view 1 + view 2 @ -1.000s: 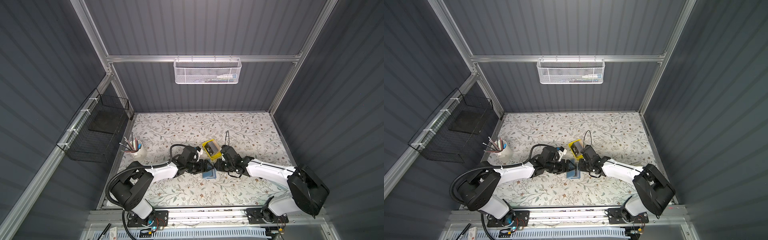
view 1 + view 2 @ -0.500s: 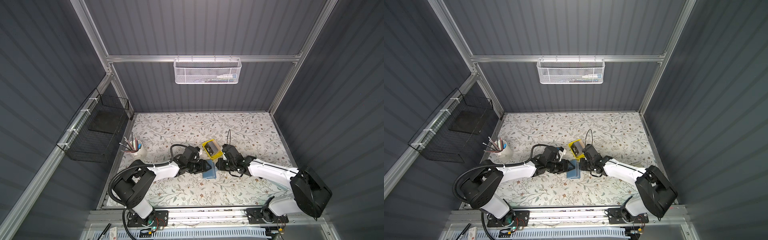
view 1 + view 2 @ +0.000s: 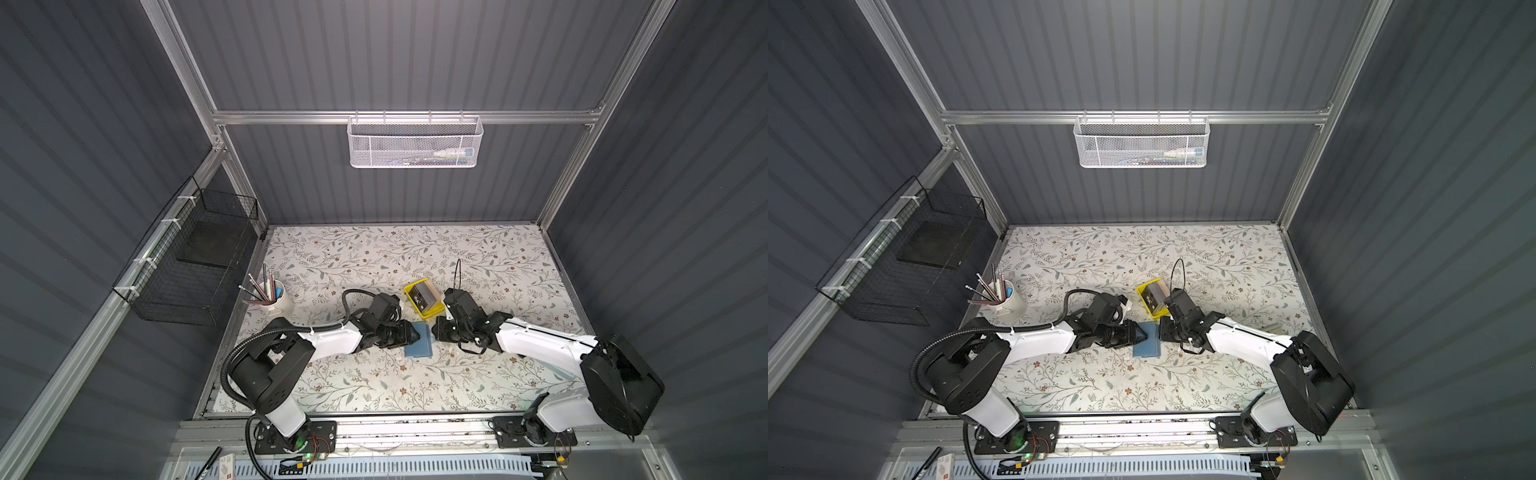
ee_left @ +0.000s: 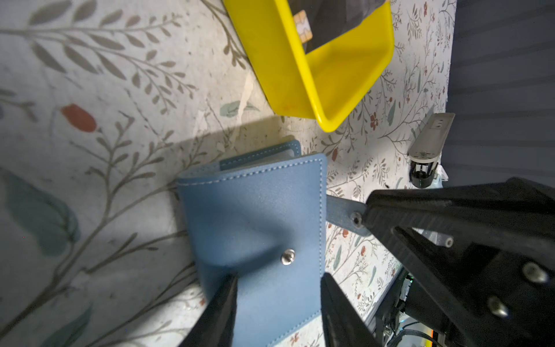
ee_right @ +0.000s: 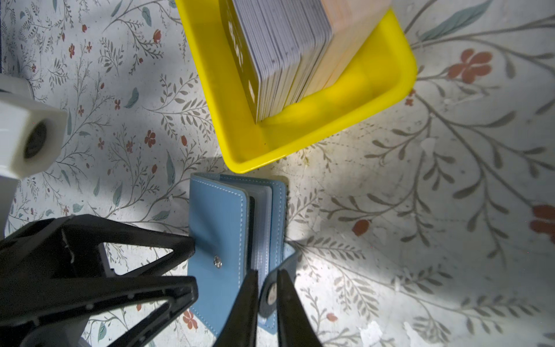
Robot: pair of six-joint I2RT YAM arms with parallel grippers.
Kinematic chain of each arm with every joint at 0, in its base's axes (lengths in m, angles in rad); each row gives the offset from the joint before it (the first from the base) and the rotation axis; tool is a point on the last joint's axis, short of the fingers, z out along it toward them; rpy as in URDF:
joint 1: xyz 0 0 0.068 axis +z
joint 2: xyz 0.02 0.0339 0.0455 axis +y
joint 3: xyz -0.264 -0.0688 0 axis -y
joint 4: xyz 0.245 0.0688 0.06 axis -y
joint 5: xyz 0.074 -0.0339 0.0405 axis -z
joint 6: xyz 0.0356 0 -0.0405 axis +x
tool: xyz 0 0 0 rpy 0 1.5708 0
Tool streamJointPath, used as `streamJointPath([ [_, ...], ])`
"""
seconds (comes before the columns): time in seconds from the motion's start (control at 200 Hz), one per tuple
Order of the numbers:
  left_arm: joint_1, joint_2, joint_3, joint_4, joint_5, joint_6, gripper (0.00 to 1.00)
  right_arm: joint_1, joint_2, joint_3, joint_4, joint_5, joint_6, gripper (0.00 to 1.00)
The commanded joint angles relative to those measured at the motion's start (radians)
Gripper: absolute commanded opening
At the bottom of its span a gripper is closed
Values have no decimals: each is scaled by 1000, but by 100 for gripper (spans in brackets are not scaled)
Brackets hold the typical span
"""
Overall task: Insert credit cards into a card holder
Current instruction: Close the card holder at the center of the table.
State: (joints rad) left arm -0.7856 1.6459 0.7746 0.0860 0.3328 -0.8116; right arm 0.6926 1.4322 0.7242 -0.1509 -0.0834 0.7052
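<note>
The blue card holder (image 3: 419,344) (image 3: 1147,344) lies on the floral tabletop between both arms, its cover slightly raised over clear sleeves (image 5: 261,228). My right gripper (image 5: 267,275) is shut on the holder's snap tab strap (image 4: 342,214), at the holder's open edge. My left gripper (image 4: 279,278) is open, its fingertips (image 5: 190,245) against the cover on the spine side, near the snap stud (image 4: 288,257). The credit cards (image 5: 285,54) (image 3: 422,296) stand as a stack in the yellow tray (image 5: 300,138), just behind the holder.
A white cup of pens (image 3: 276,301) stands at the table's left edge. A black wire basket (image 3: 195,266) hangs on the left wall and a white mesh basket (image 3: 415,143) on the back wall. The yellow tray (image 3: 1152,303) nearly touches the holder.
The left gripper's jaws have narrowed over the holder's cover. The right gripper's jaws have closed onto the snap tab strap. Both arms and the holder have hardly shifted.
</note>
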Motion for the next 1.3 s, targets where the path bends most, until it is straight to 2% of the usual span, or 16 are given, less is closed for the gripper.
streamJointPath([
  [0.0, -9, 24, 25, -79, -54, 29, 46, -4, -9, 1, -30, 0, -13, 16],
  [0.45, -24, 45, 51, -124, -84, 39, 46, -5, -21, -8, -56, 20, -12, 5],
  [0.705, -27, 48, 55, -136, -88, 42, 46, -3, -12, 0, -29, -15, 0, 0],
  [0.871, -27, 51, 52, -136, -91, 32, 38, 5, 5, 4, 21, -50, 35, 0],
  [1.291, -30, 63, 51, -117, -78, 22, 29, 51, 81, 45, 59, -66, 66, 0],
])
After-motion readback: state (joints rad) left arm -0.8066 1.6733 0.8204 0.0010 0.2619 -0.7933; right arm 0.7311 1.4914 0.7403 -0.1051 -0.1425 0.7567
